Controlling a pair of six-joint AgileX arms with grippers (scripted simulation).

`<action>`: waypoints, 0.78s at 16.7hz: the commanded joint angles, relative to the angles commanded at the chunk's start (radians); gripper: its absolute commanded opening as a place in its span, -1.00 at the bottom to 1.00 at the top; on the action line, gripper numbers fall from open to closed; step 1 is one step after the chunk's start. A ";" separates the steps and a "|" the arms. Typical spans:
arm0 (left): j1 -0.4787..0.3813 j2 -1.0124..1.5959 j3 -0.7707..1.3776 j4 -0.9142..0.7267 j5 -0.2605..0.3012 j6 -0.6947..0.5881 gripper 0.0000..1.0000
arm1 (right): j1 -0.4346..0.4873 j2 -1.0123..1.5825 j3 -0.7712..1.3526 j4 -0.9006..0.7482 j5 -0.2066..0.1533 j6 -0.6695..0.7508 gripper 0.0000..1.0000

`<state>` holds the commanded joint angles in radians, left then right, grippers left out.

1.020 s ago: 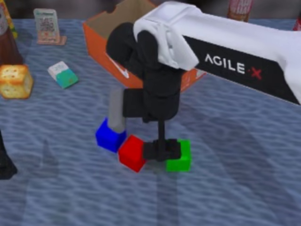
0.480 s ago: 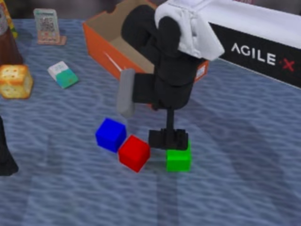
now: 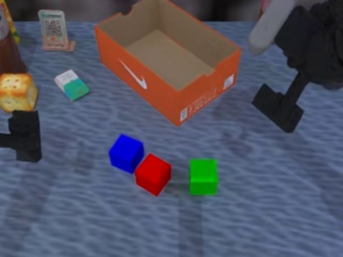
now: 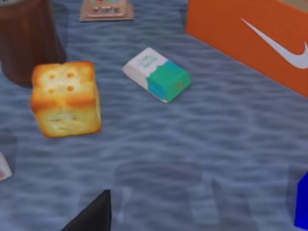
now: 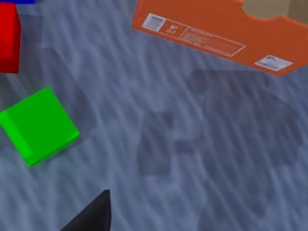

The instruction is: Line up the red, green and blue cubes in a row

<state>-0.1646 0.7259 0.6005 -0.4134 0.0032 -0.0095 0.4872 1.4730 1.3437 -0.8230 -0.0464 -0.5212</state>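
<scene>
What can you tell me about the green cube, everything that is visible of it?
The small, plain, bright green cube looks solid and matte, with no markings. It sits flat on the blue-grey table, at the right end of the three cubes. A clear gap separates it from the bright red cube at its left. Nothing touches it except the table. The right wrist view also shows it, casting a soft shadow.

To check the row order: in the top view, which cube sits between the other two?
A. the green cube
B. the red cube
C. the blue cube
B: the red cube touches the blue cube on its left, and the green cube stands apart on its right.
</scene>
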 joint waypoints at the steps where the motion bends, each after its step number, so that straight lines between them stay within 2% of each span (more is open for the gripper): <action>1: -0.024 0.113 0.080 -0.058 0.000 -0.001 1.00 | -0.040 -0.111 -0.096 0.059 -0.004 0.038 1.00; 7: -0.163 0.723 0.519 -0.384 0.000 -0.008 1.00 | -0.267 -0.774 -0.697 0.408 -0.008 0.270 1.00; 13: -0.273 1.161 0.876 -0.628 0.001 -0.013 1.00 | -0.418 -1.263 -1.157 0.689 0.022 0.445 1.00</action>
<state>-0.4373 1.8869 1.4761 -1.0411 0.0039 -0.0228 0.0690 0.2098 0.1868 -0.1342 -0.0243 -0.0766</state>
